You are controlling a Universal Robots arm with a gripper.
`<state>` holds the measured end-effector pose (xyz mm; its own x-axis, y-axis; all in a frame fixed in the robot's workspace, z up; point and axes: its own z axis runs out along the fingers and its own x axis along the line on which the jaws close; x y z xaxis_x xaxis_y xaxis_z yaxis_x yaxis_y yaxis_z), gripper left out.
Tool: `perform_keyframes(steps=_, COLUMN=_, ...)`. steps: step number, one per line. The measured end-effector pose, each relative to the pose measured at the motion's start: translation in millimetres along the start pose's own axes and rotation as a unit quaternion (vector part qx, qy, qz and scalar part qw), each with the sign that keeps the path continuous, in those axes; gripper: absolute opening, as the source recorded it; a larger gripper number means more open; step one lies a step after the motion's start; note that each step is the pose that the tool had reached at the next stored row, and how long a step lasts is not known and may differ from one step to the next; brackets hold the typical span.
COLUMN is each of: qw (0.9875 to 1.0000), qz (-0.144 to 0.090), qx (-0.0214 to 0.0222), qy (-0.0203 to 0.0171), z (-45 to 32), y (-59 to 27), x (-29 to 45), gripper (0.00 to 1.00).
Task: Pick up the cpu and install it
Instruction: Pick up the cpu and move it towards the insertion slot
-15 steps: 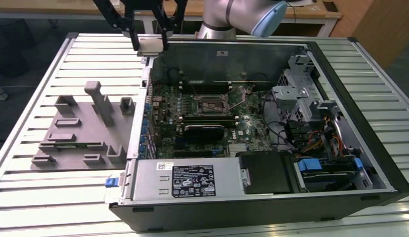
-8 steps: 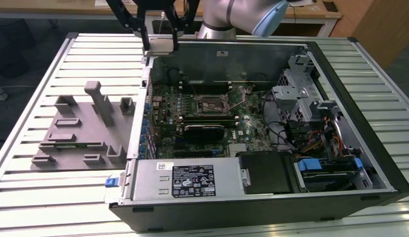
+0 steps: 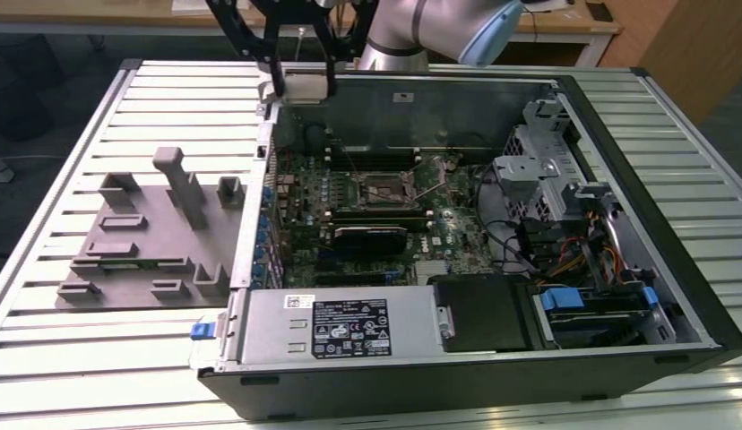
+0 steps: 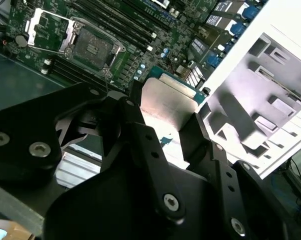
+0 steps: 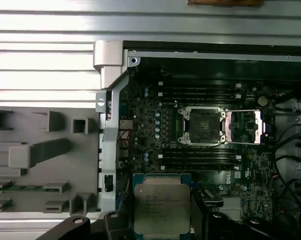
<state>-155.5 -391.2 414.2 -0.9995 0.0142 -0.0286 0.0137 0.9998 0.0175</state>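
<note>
Over the far corner of the open case (image 3: 407, 94), abt 12 o'clock in the exterior view. Item 1: gripper (image 3: 302, 63), on the rig's sole arm (image 3: 431, 31), so no choice of nearer hand. Black fingers (image 5: 118, 227) are clenched on item 2. Item 2: cpu (image 5: 162, 206), flat and near-square, silvery lid w/ thin green rim. It is pinched by two opposite edges, lid side toward the first wrist view's camera, held in the air and not seated. In the second wrist view the cpu (image 4: 168, 102) sits between the two fingers w/ the board beyond it. Long axis can't be told for certain, as the part is close to square. Its sides look squared w/ the sides of item 3 in the first wrist view. Item 3: socket (image 5: 203, 125) on the motherboard (image 5: 155, 145), empty, w/ load plate (image 5: 245, 125) swung open and lying just beside it. Memory slots (image 5: 200, 92) flank it on two sides. Key relation, exterior view: socket (image 3: 387, 186) lies at abt 5 o'clock from the gripper, deeper in the case, well apart from the held cpu, nothing visibly between them. Item 4: grey fixture block (image 3: 150, 237) on the slatted counter (image 3: 60, 358), outside the case wall, abt 7 o'clock from the gripper, on the opposite side from the socket. Status, as judged: pick-up looks done, install not yet done.
</note>
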Motion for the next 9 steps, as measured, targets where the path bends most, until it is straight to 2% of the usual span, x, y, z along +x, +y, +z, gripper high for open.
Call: perform_keyframes(steps=9, qw=1.0000, qz=0.000, qx=0.0000, qy=0.0000, z=8.1, y=0.0, x=-12.3, gripper=0.54)
